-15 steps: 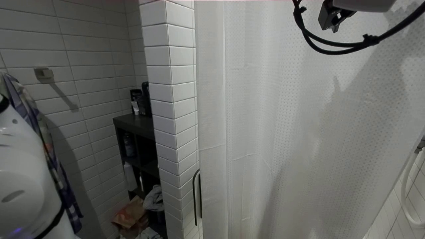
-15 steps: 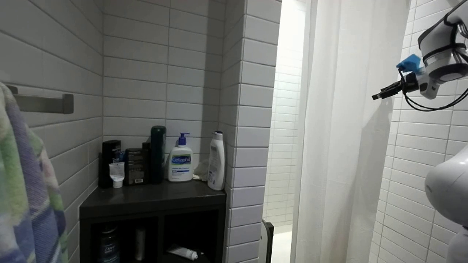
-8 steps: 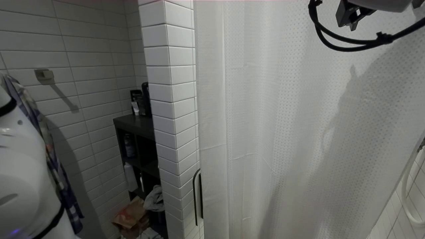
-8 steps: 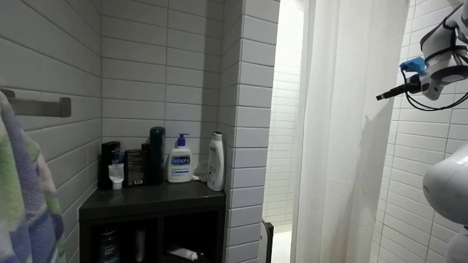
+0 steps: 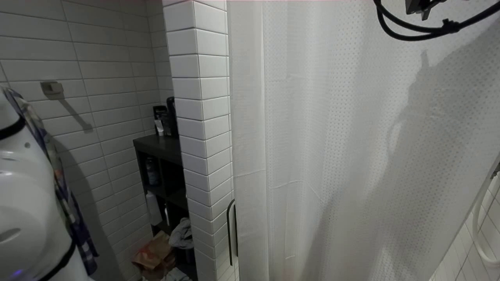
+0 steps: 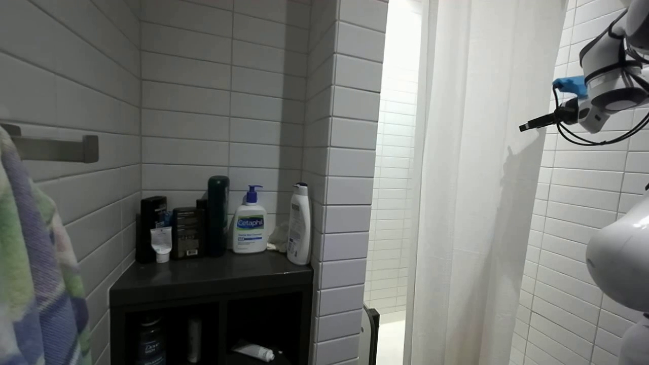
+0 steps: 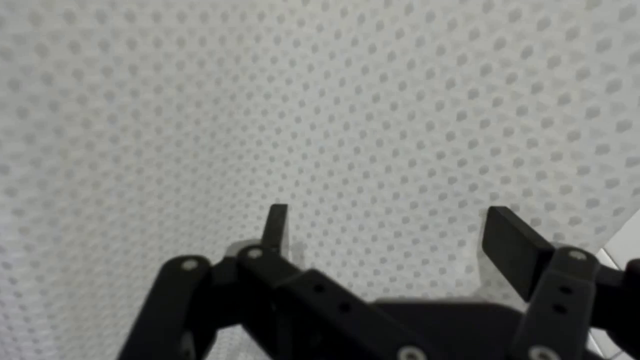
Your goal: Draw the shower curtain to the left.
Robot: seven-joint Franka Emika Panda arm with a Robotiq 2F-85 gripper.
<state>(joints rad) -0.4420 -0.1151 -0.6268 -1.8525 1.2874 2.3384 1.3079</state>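
Observation:
The shower curtain (image 5: 320,136) is a tall white sheet with soft vertical folds, and it also hangs in an exterior view (image 6: 456,203). Its dotted fabric fills most of the wrist view (image 7: 320,125). My gripper (image 7: 388,212) is open, with its jaws wide apart and nothing held between them; the fabric lies flat in front of the fingertips. In an exterior view the gripper (image 6: 524,128) is high in front of the curtain, near its right edge. Another exterior view shows only part of the gripper (image 5: 424,9) at the top border. Whether the fingertips touch the curtain I cannot tell.
A white tiled pillar (image 5: 203,117) stands left of the curtain. A dark shelf (image 6: 213,276) with several bottles stands left of it. A black cable loop (image 5: 422,37) hangs below the wrist. A tiled wall (image 6: 588,213) lies right of the curtain.
My gripper has moved right, then up, in an exterior view, and it has turned about its axis. Its shadow on the curtain moved with it. The curtain has not visibly shifted.

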